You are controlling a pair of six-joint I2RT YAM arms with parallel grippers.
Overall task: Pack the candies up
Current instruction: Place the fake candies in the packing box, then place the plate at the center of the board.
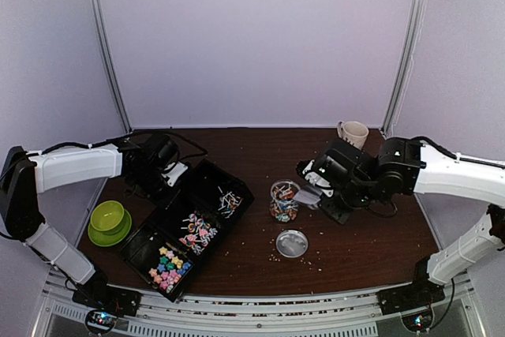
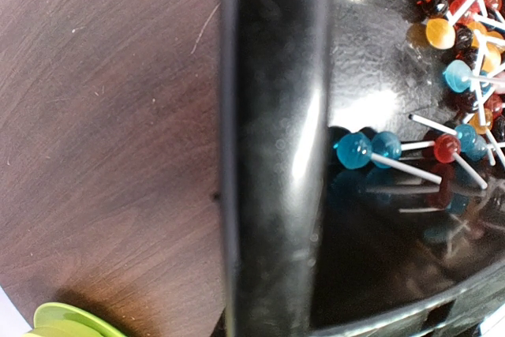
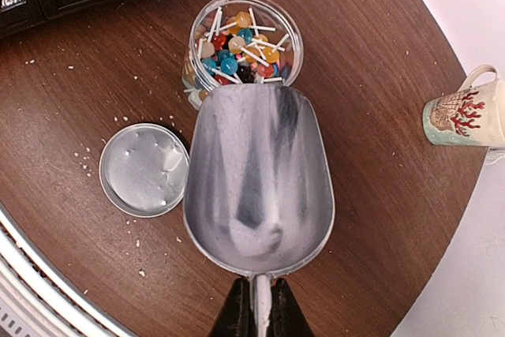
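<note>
From above, we see the whole layout: a black compartment tray (image 1: 209,173) on the left of the tabletop (image 1: 355,250), a green bowl (image 1: 109,217) beside it, and a clear jar (image 1: 284,201) near the middle with its lid (image 1: 292,243) lying flat in front of it. Pastel candies (image 1: 170,266) fill the tray's near compartment, and wrapped pieces and lollipops fill the next ones.

Only the right wrist view shows us that the right hand (image 3: 258,305) pinches the thin handle of a metal scoop (image 3: 256,179). It also shows the scoop bowl bare inside and the jar holding lollipops under its open mouth. The scoop's front lip overlaps the jar's near rim, but we cannot tell whether they touch. Here too we see a patterned mug (image 3: 465,116) at the far right and pale crumbs (image 3: 87,155) around the lid.

The left wrist view looks close along the tray's glossy wall, with blue, red and orange lollipops just inside it. The left hand (image 1: 170,175) sits at the tray's far-left edge. Its fingers do not show in any view. We take it as pressed together, and we cannot tell whether it grips the wall. The tray's candies lie just beside it, and the jar's candies just beyond the scoop.
</note>
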